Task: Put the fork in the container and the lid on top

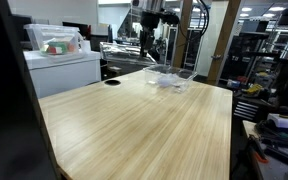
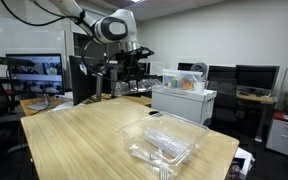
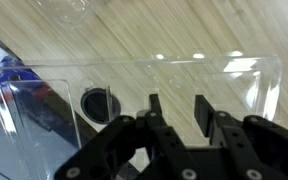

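The gripper (image 3: pixel 178 112) enters from the bottom edge of the wrist view with its two dark fingers (image 3: pixel 155 108) apart and the rim of a clear lid between them. At the fingertips, a broad band with a clear outline, rounded corners and glints crosses the middle of the frame. It is the lid. Inside that outline, left of the fingers, sits a round dark grommet (image 3: pixel 99 103) set in the wooden table (image 3: pixel 194 30). A blue object (image 3: pixel 9 76) shows at the left edge, blurred.

In an exterior view the gripper (image 1: pixel 151 45) hangs above the far end of the table, clear of its surface. The container (image 1: pixel 169 79) lies on the wood lower in the frame, apart from the gripper, with the grommet to its left. In an exterior view the container (image 2: pixel 160 150) sits at lower centre, and a flatter clear piece, apparently the lid (image 2: pixel 177 126), is held in the gripper well above it.

A white cabinet (image 2: pixel 182 104) carrying a clear bin (image 2: pixel 188 83) stands right of the table, and monitors (image 2: pixel 34 72) stand at the left.
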Controlling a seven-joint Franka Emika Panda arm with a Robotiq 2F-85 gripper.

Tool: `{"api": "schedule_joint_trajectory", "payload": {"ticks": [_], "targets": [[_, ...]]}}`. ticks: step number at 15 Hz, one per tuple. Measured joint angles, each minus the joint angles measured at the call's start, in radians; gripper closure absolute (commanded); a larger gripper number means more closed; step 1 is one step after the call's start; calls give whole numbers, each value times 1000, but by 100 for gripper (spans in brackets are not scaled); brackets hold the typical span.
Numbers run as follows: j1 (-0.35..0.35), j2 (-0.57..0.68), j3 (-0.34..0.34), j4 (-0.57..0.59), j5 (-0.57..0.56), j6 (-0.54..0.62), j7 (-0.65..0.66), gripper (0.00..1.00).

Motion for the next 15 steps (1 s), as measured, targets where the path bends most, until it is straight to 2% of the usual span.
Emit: {"api": "schedule_joint_trajectory", "payload": {"ticks": [3,11,15], "targets": [[-32,-27,-20,-18,14,-1,-141,86],[-139,-41,-114,-22,63,-36,-697,86],[-159,-32,-150,-20,63,-55,-827,86]]}}
